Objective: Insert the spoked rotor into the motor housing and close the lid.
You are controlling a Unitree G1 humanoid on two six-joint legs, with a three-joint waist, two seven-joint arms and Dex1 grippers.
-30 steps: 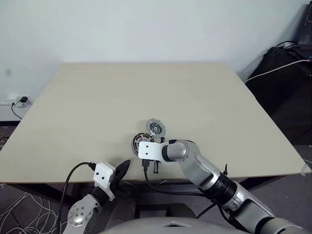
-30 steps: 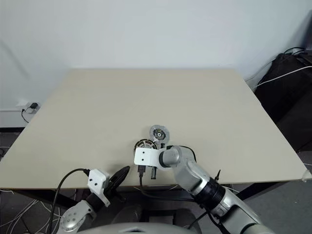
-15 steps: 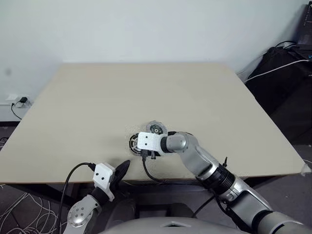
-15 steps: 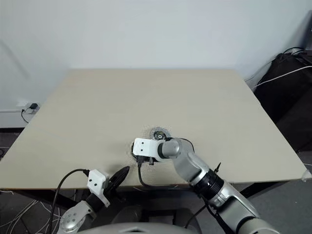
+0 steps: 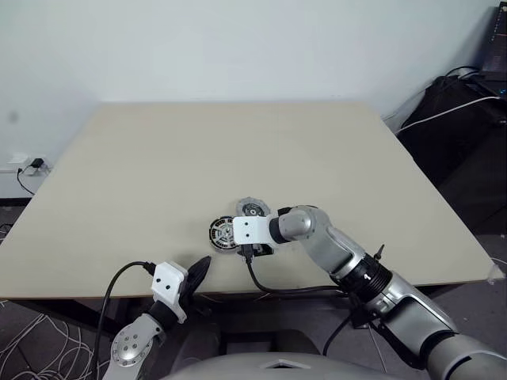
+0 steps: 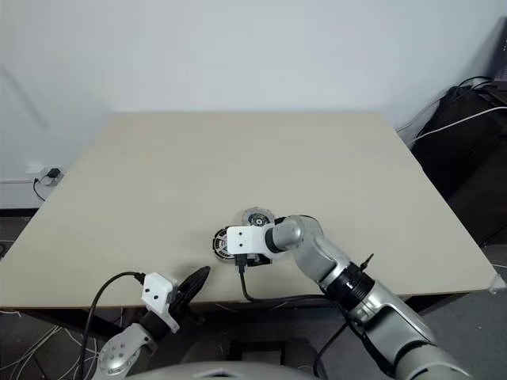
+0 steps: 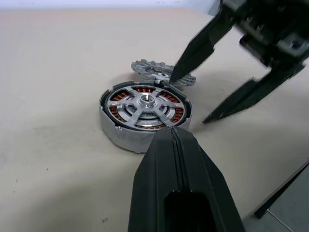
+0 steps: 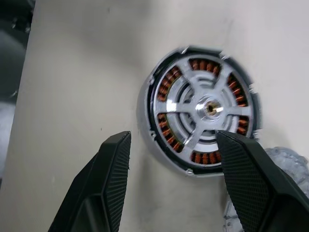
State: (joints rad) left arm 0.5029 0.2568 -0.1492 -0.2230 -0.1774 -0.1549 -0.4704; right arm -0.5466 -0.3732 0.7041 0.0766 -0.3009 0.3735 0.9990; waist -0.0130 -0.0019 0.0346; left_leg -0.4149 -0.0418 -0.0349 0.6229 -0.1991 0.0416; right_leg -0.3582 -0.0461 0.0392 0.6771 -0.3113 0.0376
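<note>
A: Quick, where's the spoked rotor?

B: Seated flat inside the motor housing. In my wrist views the silver spokes and hub lie level with the copper windings showing between them. The housing sits on the beige surface near its front edge.

A: And the lid?

B: Not on. It lies flat on the surface just beside the housing, on the far side; from the left wrist view its notched rim is close to the housing's edge, but I can't tell if they touch. In the head view the dark centre faces up.

A: Right pincer?

B: Jaws partly open, nothing between them. It hangs over the housing, angled down. In its own view one finger is over bare surface beside the housing, the other finger overlaps the housing's rim on the lid side. From the left wrist camera one black fingertip comes down at the lid's near edge; contact I can't confirm.

A: Left pincer?

B: Fully closed, fingers pressed together, gripping nothing. It points roughly level toward the housing from the front edge of the surface, and its tip lines up with the housing's near rim in its own view. In the head view it sits at the surface's front edge, apart from the parts.

A: Anything else?

B: A black cable trails off the right wrist over the front edge.
</note>
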